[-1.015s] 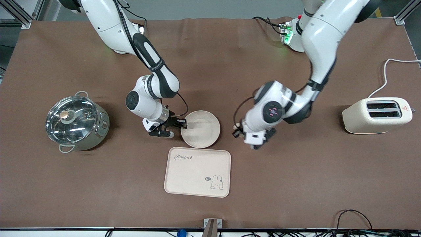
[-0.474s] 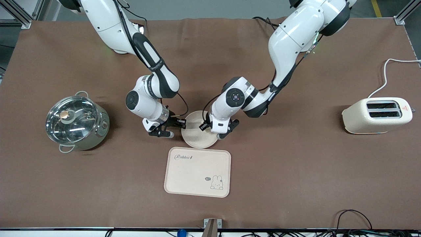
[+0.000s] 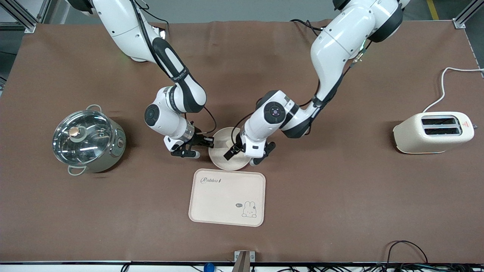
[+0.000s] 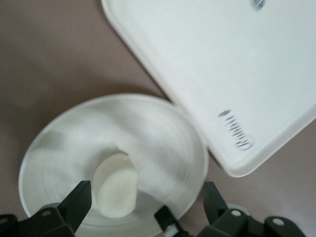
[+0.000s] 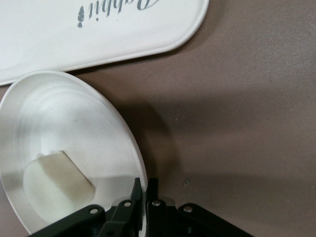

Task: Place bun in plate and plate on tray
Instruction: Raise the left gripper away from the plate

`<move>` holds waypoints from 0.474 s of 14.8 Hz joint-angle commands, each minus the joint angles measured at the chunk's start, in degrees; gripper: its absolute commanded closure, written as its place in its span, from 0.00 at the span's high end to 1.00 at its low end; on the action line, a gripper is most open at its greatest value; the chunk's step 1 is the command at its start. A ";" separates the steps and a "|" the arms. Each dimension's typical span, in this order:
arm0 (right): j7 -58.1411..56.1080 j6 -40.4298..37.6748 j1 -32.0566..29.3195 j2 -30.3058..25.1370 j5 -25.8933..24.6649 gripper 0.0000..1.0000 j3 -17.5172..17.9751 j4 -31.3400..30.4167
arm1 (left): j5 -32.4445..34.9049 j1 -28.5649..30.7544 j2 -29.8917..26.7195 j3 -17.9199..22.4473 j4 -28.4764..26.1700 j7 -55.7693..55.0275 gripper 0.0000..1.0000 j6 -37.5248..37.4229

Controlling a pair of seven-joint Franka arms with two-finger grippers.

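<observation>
From my left wrist camera I see the bun (image 4: pixel 116 191) lying inside the plate (image 4: pixel 163 129), between the left gripper (image 4: pixel 145 210)'s spread fingers (image 4: pixel 78 201), which don't touch it. The tray (image 4: pixel 207 64) sits just beside the plate's rim, its "Rabbit" lettering (image 4: pixel 236 131) showing. Brown table (image 4: pixel 49 64) surrounds both.

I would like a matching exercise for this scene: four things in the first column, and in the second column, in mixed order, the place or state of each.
Column 1:
1. bun
2. plate
3. tray
4. toaster

Column 2:
A. at the left arm's end of the table
B. lying in the plate
C. nearest to the front camera, with nothing on it
D. its rim pinched by the right gripper, under the open left gripper

Pairs: 1-B, 2-D, 3-C, 4-A
</observation>
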 commanded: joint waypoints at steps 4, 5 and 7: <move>0.08 -0.74 -0.54 -1.86 7.00 0.00 -0.18 2.96 | 1.25 11.07 -17.13 0.22 -0.81 12.58 1.00 -21.06; 0.26 -1.71 -0.63 -1.86 7.90 0.00 -0.26 4.72 | 1.25 13.36 -19.50 0.30 -0.81 17.94 1.00 -24.50; 0.69 -2.50 -1.67 -1.42 7.99 0.00 -0.35 8.67 | 1.86 18.20 -23.29 0.22 -0.81 29.10 1.00 -31.71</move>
